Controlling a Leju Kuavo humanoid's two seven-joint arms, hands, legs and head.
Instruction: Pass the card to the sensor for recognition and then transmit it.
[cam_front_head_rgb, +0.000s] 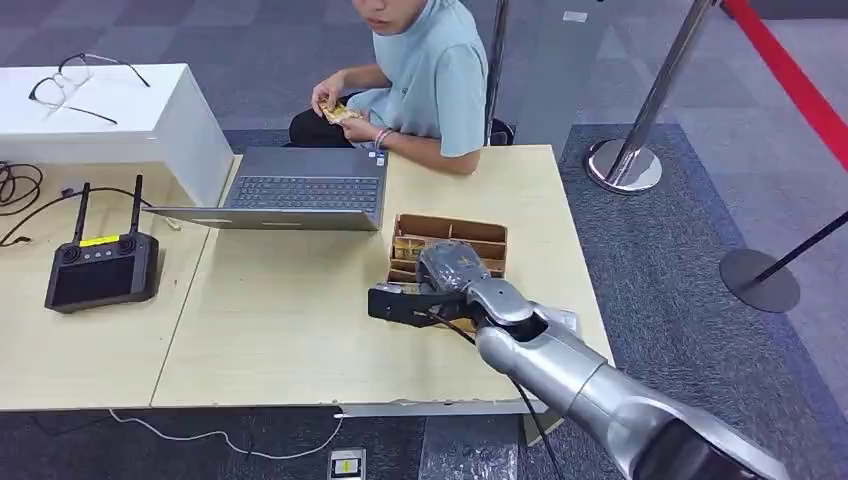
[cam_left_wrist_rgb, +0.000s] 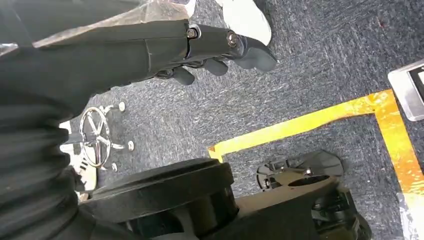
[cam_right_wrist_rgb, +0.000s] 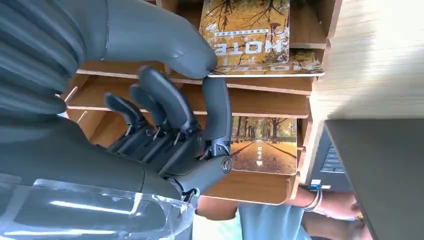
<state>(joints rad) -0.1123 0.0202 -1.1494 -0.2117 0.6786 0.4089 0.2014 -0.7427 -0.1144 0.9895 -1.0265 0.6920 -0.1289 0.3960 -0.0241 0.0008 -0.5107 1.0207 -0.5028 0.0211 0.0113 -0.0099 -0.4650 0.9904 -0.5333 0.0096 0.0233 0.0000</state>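
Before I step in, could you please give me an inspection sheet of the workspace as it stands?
Surface: light wooden table, bare in front.
Job's things: wooden card box near the right edge; cards lie in its compartments.
Clutter: open laptop, black controller, glasses on a white box.
Hands: right hand at the card box, thumb on a card; left hand hangs over the floor, holding nothing.
Cables: black cables at the table's left; white cable on the floor.
Surroundings: seated person, stanchions.
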